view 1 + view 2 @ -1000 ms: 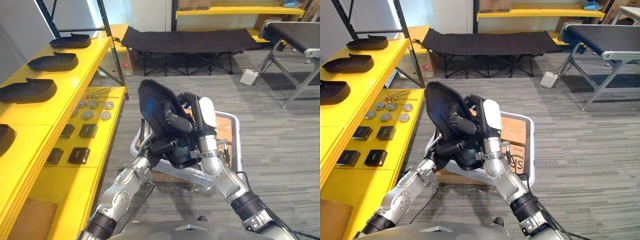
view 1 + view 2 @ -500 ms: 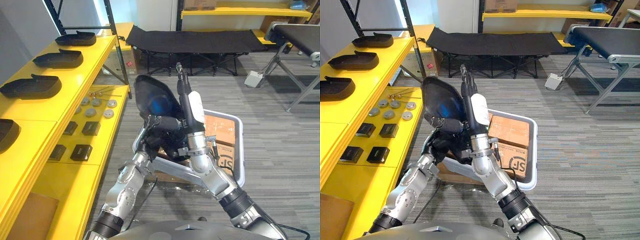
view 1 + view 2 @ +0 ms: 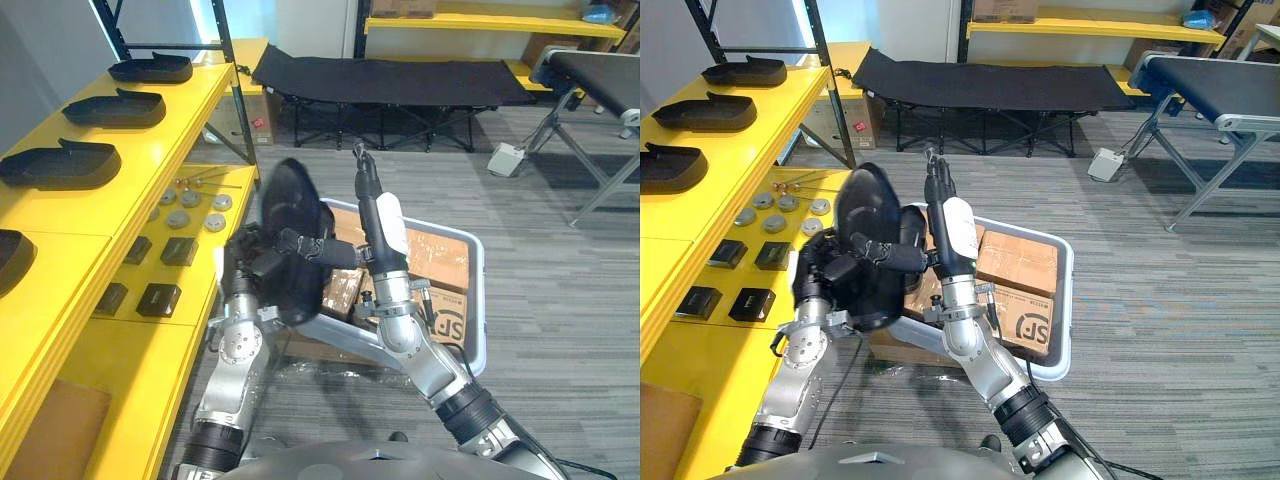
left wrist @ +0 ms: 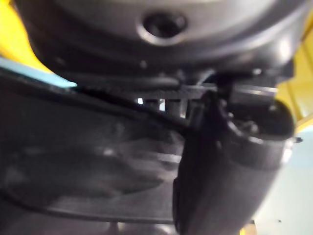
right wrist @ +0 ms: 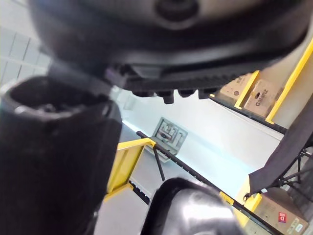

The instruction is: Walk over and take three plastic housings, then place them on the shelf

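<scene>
Left robot hand [image 3: 252, 272]: fingers and thumb curled round the lower part of the plastic housing [image 3: 288, 205], which rises above the hand with its rounded end uppermost. The housing is a black, smooth, faintly glossy shell of oval outline, its broad face turned largely toward the head camera.

Right robot hand [image 3: 383, 240]: fingers straight, pressed together and pointing up, just beside the housing on the side away from the left robot hand. Whether its palm touches the shell cannot be told.

Below and behind both hands: a grey crate [image 3: 478, 300] holding cardboard boxes [image 3: 435, 260].

Well apart, to the outer side of the left robot hand: the yellow shelf [image 3: 150, 130], bearing a row of like black housings [image 3: 60, 165].
</scene>
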You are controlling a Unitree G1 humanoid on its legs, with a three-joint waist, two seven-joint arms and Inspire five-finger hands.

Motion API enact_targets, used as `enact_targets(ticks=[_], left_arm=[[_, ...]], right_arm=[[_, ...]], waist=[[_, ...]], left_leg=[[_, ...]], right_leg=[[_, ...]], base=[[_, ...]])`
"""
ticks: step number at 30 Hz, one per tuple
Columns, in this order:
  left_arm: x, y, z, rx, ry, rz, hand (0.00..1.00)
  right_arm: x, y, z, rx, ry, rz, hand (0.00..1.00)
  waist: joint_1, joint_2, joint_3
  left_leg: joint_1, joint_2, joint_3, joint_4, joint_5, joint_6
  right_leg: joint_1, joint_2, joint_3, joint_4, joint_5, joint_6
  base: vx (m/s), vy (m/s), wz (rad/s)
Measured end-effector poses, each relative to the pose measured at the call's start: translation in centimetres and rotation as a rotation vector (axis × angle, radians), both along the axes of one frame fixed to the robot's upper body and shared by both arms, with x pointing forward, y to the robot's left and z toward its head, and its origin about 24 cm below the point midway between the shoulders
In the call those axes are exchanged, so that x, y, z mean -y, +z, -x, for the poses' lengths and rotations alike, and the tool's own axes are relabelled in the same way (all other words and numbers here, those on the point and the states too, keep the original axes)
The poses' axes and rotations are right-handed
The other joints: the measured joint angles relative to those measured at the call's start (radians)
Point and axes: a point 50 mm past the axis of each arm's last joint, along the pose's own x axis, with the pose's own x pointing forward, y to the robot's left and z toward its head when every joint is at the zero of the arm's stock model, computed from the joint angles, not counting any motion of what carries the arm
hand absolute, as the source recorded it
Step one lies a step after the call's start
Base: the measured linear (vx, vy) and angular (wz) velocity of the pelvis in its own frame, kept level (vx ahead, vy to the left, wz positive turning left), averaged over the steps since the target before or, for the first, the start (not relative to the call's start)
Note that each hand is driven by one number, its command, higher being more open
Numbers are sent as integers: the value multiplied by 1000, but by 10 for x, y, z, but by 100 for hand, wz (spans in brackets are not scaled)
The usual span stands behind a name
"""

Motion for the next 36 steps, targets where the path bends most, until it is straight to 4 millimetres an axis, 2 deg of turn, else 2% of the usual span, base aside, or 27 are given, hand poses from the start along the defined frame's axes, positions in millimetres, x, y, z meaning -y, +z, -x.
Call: enact_targets(ticks=[4,7,12,15,17,21,24,27,32,36], left_arm=[[-14,2,7,18,115,-39,0],[-15,0,13,14,152,-34,0],[-17,-5,19,-3,209,-23,0],[-22,-1,21,37,242,-3,0],[-26,6,25,94,263,48,0],[-30,29,34,263,272,134,0],[-35,41,38,347,285,159,0],[-37,49,44,402,281,218,0],[-46,62,60,484,294,236,0],[-62,68,73,511,339,185,0]], right_arm=[[4,-5,4,-23,-36,-51,100],[6,-7,6,-28,-54,-68,100],[12,10,17,19,-71,-167,100],[22,15,19,17,-99,-239,100],[29,10,20,-30,-121,-284,100],[49,-14,32,-177,-192,-364,100],[60,-24,38,-235,-212,-382,100],[64,-26,39,-275,-175,-418,100],[59,-27,38,-346,1,-531,100],[36,-23,36,-362,145,-509,100]], waist=[[16,1,1],[18,0,7],[14,-8,18],[3,-8,19],[-7,-8,19],[-8,6,29],[-11,20,37],[-14,22,39],[-1,23,42],[34,22,43]], left_leg=[[1,0,-3,3,-7,-1],[1,1,-4,19,-18,0],[1,2,-3,34,-32,1],[1,2,-2,34,-33,1],[1,2,-1,34,-34,1],[10,2,14,33,-39,2],[13,2,23,31,-40,2],[11,2,23,31,-40,3],[-10,2,-15,31,-35,6],[-26,-3,-70,33,-30,11]], right_leg=[[-2,0,-3,0,-3,-3],[1,0,0,0,-3,-3],[0,0,9,0,-3,-3],[-1,0,11,0,-3,-3],[-2,0,12,0,-3,-3],[-3,-1,21,0,-3,-3],[-7,-1,27,0,-3,-2],[-5,-1,26,0,-3,-2],[5,-1,-23,-1,-3,-3],[29,-4,-95,-1,-5,-4]], base=[[0,0,0],[-2,6,-6],[-5,14,-6],[0,0,0],[-4,2,-2],[-9,10,-8],[-14,6,-9],[-2,-2,-2],[-7,-7,22],[-8,4,39]])
